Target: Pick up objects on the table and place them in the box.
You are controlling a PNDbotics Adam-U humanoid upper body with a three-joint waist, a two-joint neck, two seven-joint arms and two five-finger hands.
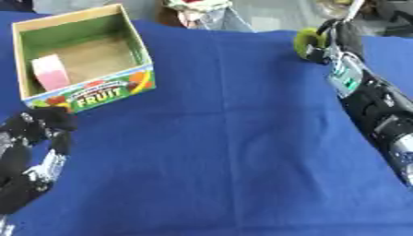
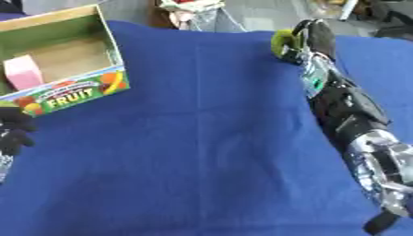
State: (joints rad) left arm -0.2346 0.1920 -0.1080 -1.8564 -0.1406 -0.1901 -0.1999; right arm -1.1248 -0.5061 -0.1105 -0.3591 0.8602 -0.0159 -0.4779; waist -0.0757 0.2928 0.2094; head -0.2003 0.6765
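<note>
A cardboard box (image 1: 97, 95) with a "FRUIT" label and green inner walls stands at the far left of the table. A pink block (image 1: 50, 71) leans inside it at the left. At the far right, my right hand (image 1: 345, 37) is curled round a small yellow-green object (image 1: 306, 42), close above the blue cloth. The hand hides only part of that object. My left hand (image 1: 36, 138) rests at the lower left, in front of the box, fingers relaxed and holding nothing.
A blue cloth (image 1: 218, 138) covers the table. My right forearm (image 1: 379, 115) lies along the right side. Some light-coloured clutter (image 1: 197, 11) sits beyond the table's far edge.
</note>
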